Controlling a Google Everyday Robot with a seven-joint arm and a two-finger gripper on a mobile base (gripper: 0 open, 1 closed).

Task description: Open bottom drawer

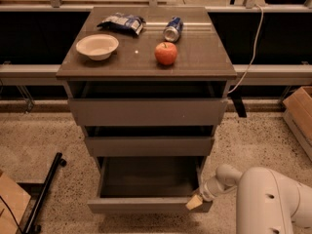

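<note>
The bottom drawer (146,204) of the grey-brown cabinet is pulled out towards me, and its dark grey inner box (148,177) is open to view and looks empty. Its slim front panel runs low across the view. My gripper (195,202) sits at the right end of that front panel, touching its top edge, with the white arm (265,199) reaching in from the lower right.
The middle drawer (148,145) and top drawer (146,111) stand slightly out. On the cabinet top lie a white bowl (97,46), a red apple (166,53), a tipped can (172,29) and a snack bag (122,23). A cardboard box (298,116) stands right; a black pole (44,191) lies left.
</note>
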